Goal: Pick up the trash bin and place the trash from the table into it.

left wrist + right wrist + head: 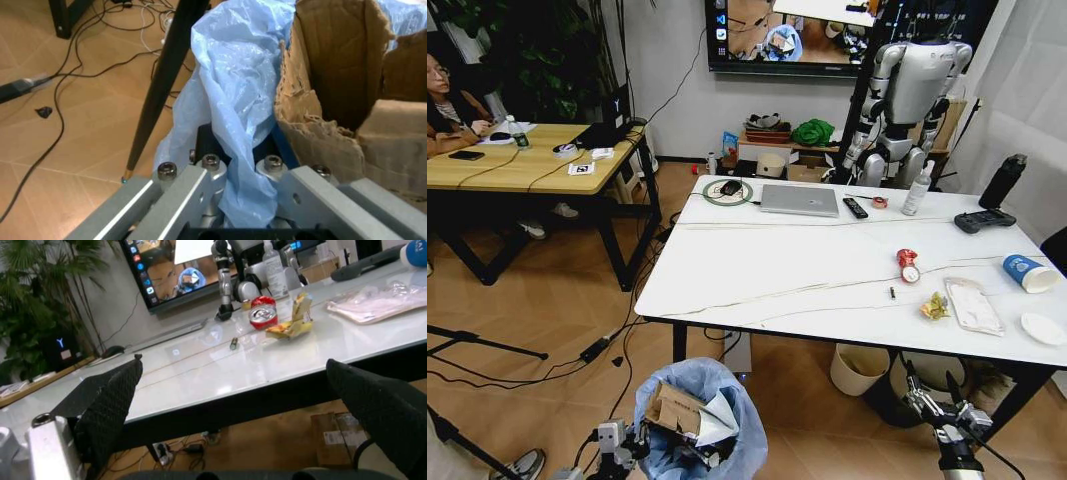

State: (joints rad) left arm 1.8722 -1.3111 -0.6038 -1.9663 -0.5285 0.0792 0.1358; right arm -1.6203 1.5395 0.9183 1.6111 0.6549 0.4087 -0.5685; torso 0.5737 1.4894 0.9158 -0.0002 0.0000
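The trash bin, lined with a crinkly light-blue bag, hangs low in front of the table. Torn brown cardboard and white tissue sit inside it. My left gripper is shut on its rim, and the blue bag runs between the fingers beside the cardboard. On the table's right part lie a crushed red can, yellow wrapper, clear plastic package, blue paper cup and white disc. My right gripper is open below the table's front edge, facing the can.
A laptop, remote, bottles and game controller line the table's far side. A cream bin stands under the table. A wooden desk is at the left, with cables and tripod legs on the floor.
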